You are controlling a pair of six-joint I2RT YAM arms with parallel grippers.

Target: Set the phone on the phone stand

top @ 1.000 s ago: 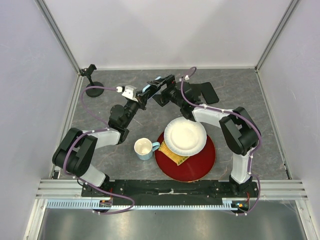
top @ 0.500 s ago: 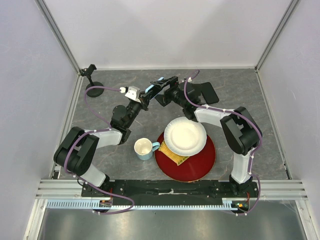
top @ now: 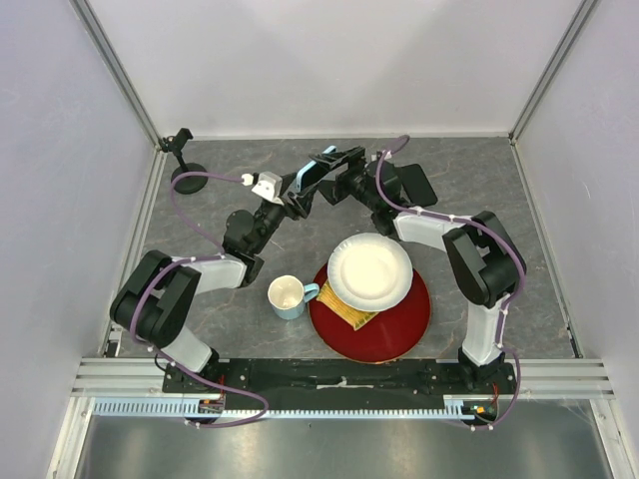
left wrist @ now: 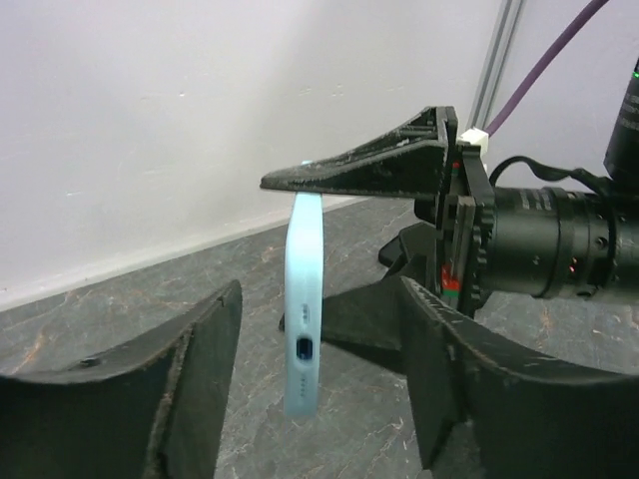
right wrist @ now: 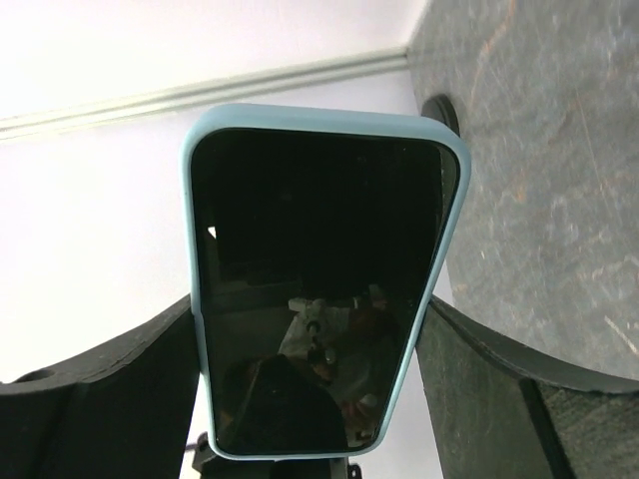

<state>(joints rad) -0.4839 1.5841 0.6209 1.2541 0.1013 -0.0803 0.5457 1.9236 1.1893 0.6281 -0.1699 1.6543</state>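
Observation:
The phone [top: 316,171], in a pale blue case, hangs in the air above the back of the table. My right gripper [top: 337,176] is shut on it, one finger pressing each long side [right wrist: 315,249]. In the left wrist view the phone [left wrist: 305,299] shows edge-on, its charging port facing the camera. My left gripper [left wrist: 319,334] stands open around it, with a gap on both sides, and the right gripper's finger [left wrist: 369,165] lies on the phone's upper edge. The black phone stand [top: 184,165], with a round base, stands in the back left corner, far from both grippers.
A white plate [top: 369,271] lies on a red plate [top: 411,317] near the front centre, with a yellow item [top: 351,315] under it. A pale cup [top: 287,296] stands just to its left. A flat black object [top: 411,184] lies behind the right arm. Walls close off three sides.
My left gripper has opened and let go of the phone. The right gripper has closed on it and carried it slightly back and to the right.

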